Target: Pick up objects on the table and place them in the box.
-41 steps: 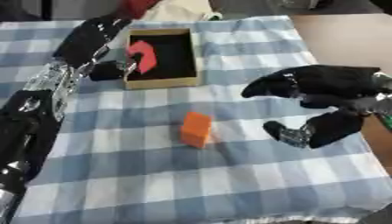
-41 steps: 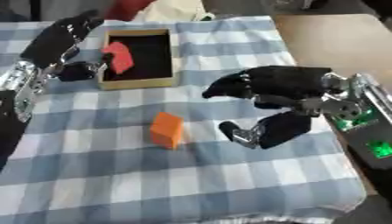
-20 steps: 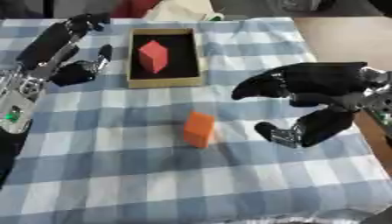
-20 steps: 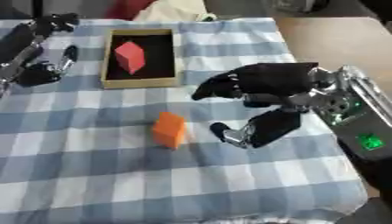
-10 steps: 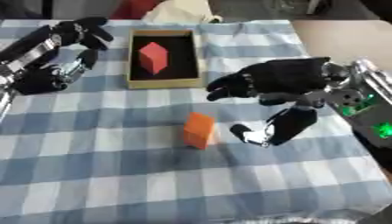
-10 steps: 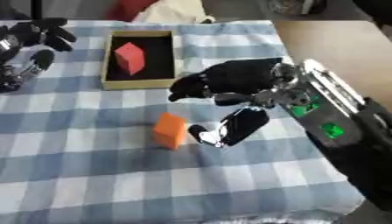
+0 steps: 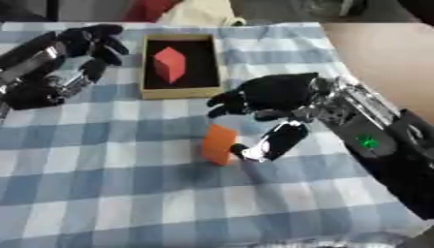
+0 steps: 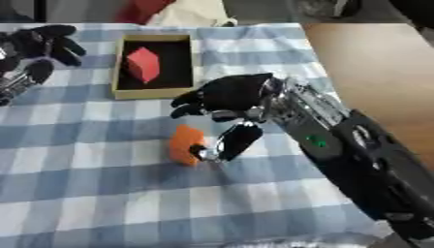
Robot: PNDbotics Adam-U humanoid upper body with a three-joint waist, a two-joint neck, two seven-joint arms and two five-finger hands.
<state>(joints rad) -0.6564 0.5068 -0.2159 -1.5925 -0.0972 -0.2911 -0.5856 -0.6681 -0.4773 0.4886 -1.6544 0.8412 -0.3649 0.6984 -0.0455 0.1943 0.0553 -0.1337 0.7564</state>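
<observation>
2 head-mounted stereo eyes, looking steeply down, close over checked table, sharing box.

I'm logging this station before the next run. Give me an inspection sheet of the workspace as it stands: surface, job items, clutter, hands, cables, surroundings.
Surface: blue and white checked cloth covering the table.
Job's things: red block inside the box; orange block on the cloth, outside the box.
Clutter: nothing seen on the cloth.
Hands: right hand open, thumb beside the orange block, not closed on it; left hand open, left of the box, holding nothing.
Cables: nothing seen.
Surroundings: red and cream fabric at the far edge; bare brown tabletop at right.
</observation>
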